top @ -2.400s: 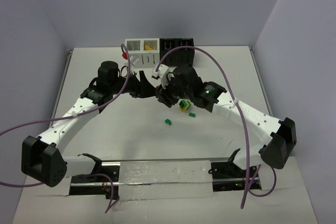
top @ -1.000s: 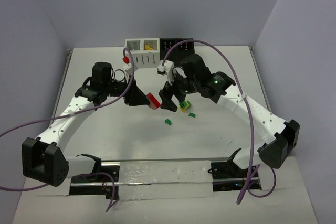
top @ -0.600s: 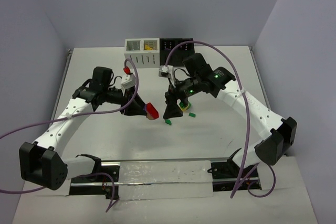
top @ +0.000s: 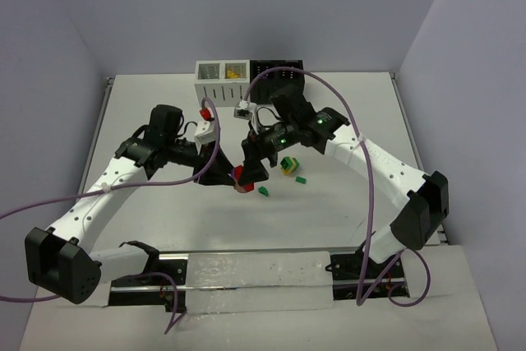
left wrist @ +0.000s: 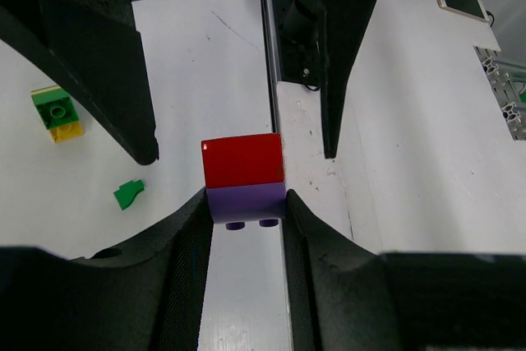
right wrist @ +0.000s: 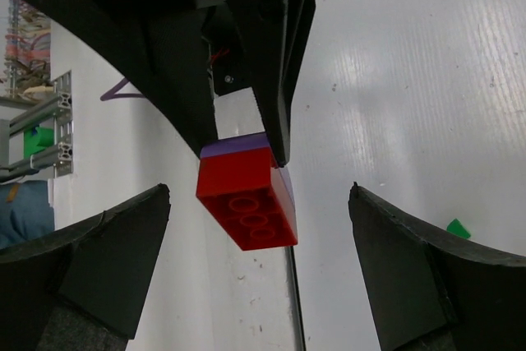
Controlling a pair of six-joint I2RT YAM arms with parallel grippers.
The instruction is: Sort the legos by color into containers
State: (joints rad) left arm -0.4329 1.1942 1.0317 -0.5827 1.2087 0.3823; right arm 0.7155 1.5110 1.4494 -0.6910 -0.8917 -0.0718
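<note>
The left gripper (left wrist: 244, 205) is pinching a little stack of two bricks (left wrist: 243, 172), red on purple, by its purple part, near the middle of the table (top: 148, 96). The right gripper (right wrist: 259, 232) has its jaws wide apart, one finger on each side of the red brick and not touching it. A green and yellow stack (top: 288, 165) and two small green bricks (top: 264, 191) lie close by, and the white and black bins (top: 246, 80) stand at the back.

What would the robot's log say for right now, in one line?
left pincer: shut on red-purple stack | right pincer: open, flanking its red brick, apart | table: green-yellow stack, two green bricks
</note>
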